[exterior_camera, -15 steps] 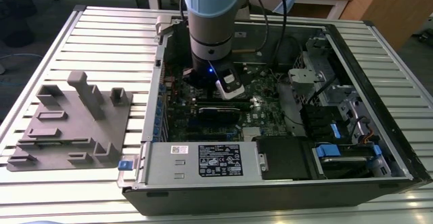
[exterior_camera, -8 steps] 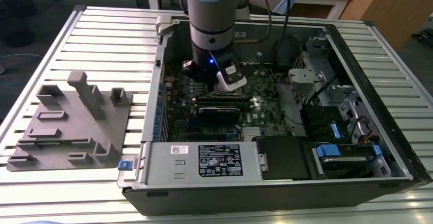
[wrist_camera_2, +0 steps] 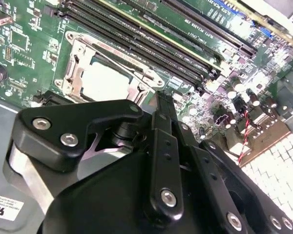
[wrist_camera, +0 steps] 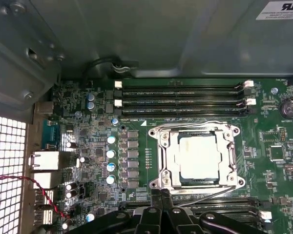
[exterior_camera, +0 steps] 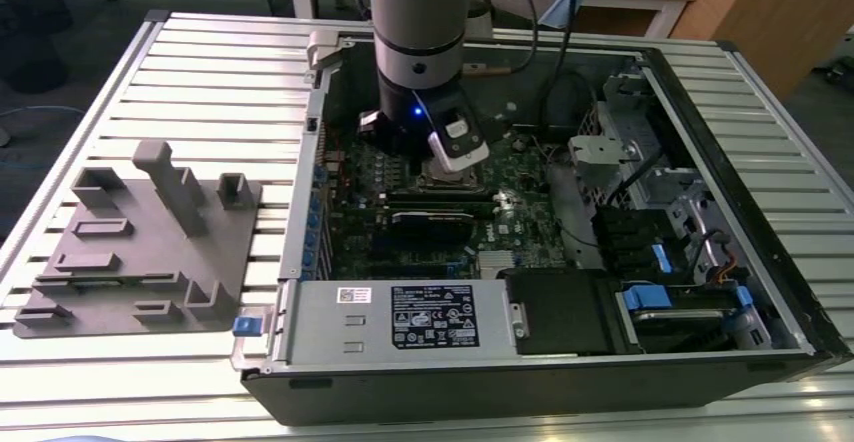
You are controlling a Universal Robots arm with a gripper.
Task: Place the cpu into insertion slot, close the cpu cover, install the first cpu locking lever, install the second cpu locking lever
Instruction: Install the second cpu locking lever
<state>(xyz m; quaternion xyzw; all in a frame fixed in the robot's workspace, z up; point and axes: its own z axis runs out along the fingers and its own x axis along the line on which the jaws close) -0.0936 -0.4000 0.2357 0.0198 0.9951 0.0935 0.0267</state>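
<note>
1. One gripper (wrist_camera: 158, 207), jaws together on nothing, hangs just beside the insertion slot (wrist_camera: 163, 187).
2. Cpu (wrist_camera: 198, 155) sits seated, cpu cover (wrist_camera: 232, 158) down.
3. Computer case (exterior_camera: 534, 362) lies on a slatted metal table (exterior_camera: 200, 72).

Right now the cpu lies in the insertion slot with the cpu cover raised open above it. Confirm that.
Not quite. The cpu lies in the insertion slot, but the cpu cover is down, framing the chip, not raised. The first wrist view shows it.

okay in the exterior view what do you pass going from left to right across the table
Grey fixture block → robot arm above the green circuit board → blue drive latches → black case wall.
</note>
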